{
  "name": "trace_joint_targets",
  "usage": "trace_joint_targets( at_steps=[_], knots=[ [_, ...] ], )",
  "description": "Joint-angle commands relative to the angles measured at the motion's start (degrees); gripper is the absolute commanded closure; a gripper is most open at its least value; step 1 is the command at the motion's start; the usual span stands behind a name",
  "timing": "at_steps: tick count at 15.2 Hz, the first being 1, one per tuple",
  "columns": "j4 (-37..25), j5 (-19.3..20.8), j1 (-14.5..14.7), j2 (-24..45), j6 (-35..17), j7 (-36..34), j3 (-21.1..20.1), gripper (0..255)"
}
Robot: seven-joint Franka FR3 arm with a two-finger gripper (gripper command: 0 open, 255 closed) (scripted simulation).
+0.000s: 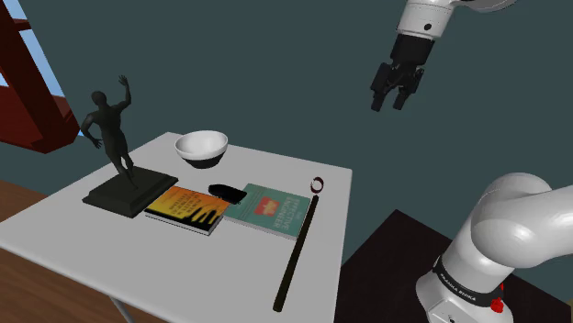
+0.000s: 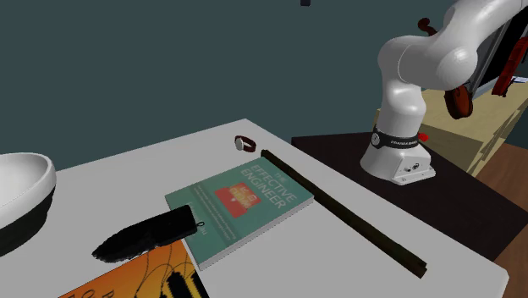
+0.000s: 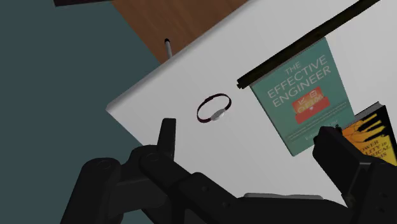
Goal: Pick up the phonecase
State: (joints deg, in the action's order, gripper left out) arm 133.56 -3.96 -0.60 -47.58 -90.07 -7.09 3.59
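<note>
The jaws are hanging wide apart with nothing between them, floating high up toward the shoulder view's upper right, well clear of the counter (image 1: 83,229). Out past them in the wrist view, a little bracelet (image 3: 213,108) is lying just beside the end of a long dark rod (image 1: 297,248). The phonecase (image 1: 227,192), a black lump, is sitting further in, lying across where the green book (image 1: 271,211) and the orange book (image 1: 186,208) meet. A white bowl (image 1: 202,147) and a dark figurine (image 1: 115,138) are standing behind those. The counter is looking plain white, with wood floor (image 1: 18,197) showing below and teal wall (image 1: 257,55) running behind.
</note>
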Motion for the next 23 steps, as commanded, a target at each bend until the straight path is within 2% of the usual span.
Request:
trace_joint_targets(
  at_steps=[1,12,23],
  knots=[
    [0.00,0.00,0.00,0.00,0.00,0.00,0.00,0],
    [-3.52,-2.33,5.03,19.77,-14.51,1.82,-4.88,0],
    [-14.56,-1.74,8.92,41.77,-23.73,2.69,-9.74,0]
  ],
)
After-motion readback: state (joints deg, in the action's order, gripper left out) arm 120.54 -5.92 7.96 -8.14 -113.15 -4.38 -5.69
